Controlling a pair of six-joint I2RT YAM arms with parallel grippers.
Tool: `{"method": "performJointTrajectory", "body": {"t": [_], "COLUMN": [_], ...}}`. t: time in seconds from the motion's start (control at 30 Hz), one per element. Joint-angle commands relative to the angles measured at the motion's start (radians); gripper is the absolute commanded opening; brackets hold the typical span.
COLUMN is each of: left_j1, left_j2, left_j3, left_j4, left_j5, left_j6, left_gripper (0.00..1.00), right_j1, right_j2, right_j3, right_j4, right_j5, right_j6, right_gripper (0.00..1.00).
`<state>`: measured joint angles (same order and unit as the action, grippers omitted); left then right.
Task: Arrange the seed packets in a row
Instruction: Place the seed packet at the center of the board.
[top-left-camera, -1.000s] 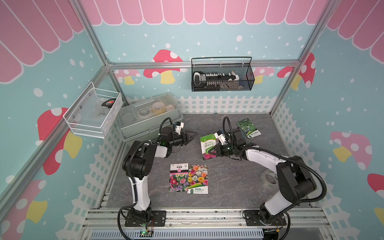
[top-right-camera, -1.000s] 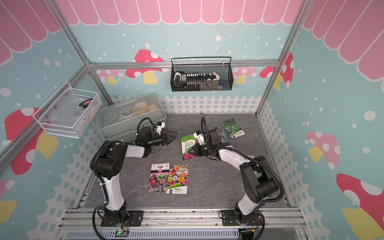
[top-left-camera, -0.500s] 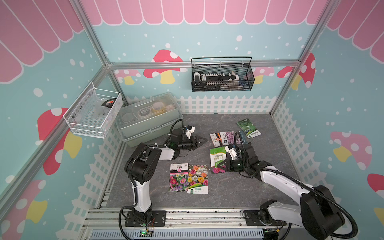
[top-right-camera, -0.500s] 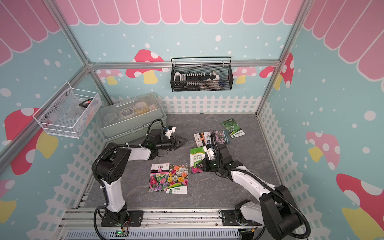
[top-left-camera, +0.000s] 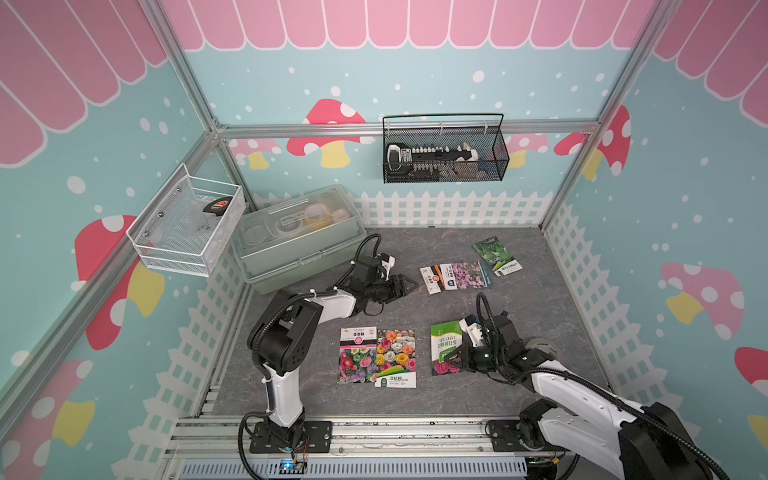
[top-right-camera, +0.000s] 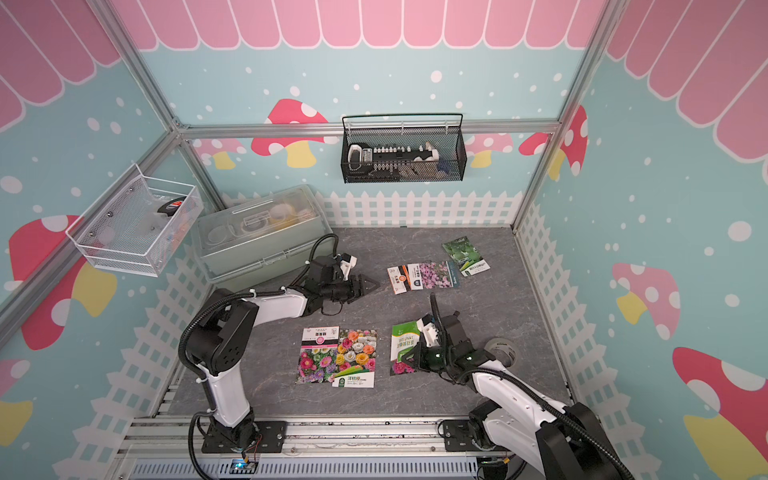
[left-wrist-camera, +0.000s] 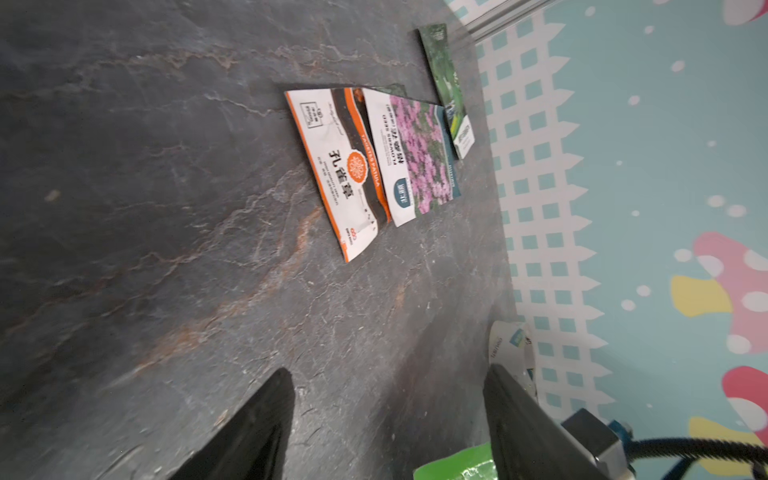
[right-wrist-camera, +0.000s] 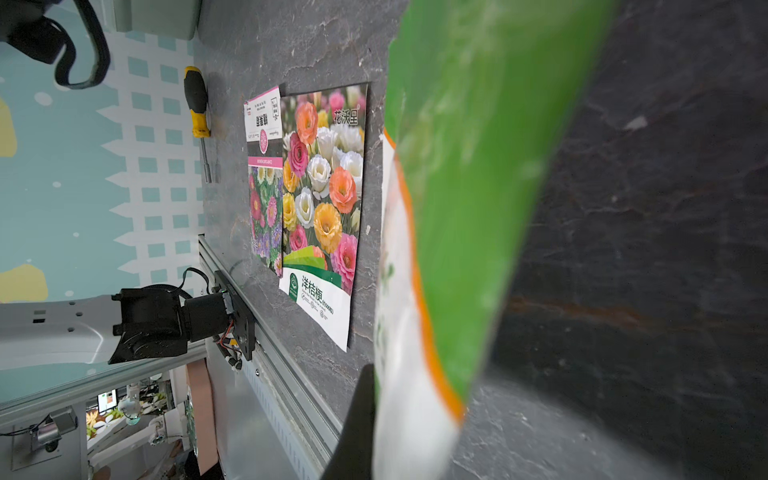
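Only the right wrist view shows the yellow screwdriver (right-wrist-camera: 198, 104); the top views do not. The clear box (top-left-camera: 299, 237) has round rolls under its lid. The black basket (top-left-camera: 444, 176) holds a black and white tool. The white basket (top-left-camera: 187, 245) holds a small black and red thing. The right hand (top-left-camera: 452, 358) is pinched shut on the green packet (top-left-camera: 444, 337), well apart from the clear box. The left hand (top-left-camera: 405, 286) is wide open and empty, near the clear box. Past its fingers, farther from the box, lie the orange packet (left-wrist-camera: 340, 166), pink packet (left-wrist-camera: 419, 158) and dark packet (left-wrist-camera: 444, 75), touching.
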<state>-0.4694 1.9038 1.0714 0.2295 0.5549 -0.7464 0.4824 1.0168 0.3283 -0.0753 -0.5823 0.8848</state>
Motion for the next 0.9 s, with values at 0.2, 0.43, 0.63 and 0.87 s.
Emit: {"method": "performJointTrajectory", "body": {"t": [0.2, 0.43, 0.63, 0.87], "left_j1": [-0.011, -0.011, -0.011, -0.01], "left_j2": [-0.014, -0.022, -0.016, -0.021], "left_j3": [0.025, 0.025, 0.032, 0.033], "left_j4": [-0.092, -0.106, -0.108, -0.119], "left_j5": [-0.086, -0.088, -0.081, -0.081], "left_j6": [0.03, 0.037, 0.036, 0.043], "left_gripper": [0.72, 0.72, 0.72, 0.72], "right_j1": [0.079, 0.09, 0.096, 0.098], "right_j2": [0.13, 0.16, 0.203, 0.272], "right_j3": [-0.047, -0.057, -0.06, -0.057], "right_j4": [0.212, 0.246, 0.29, 0.341], "right_j5": [0.022, 0.049, 0.039, 0.004], "right_j6": [0.084, 0.098, 0.112, 0.129], "right_gripper": [0.0, 0.0, 0.0, 0.0]}}
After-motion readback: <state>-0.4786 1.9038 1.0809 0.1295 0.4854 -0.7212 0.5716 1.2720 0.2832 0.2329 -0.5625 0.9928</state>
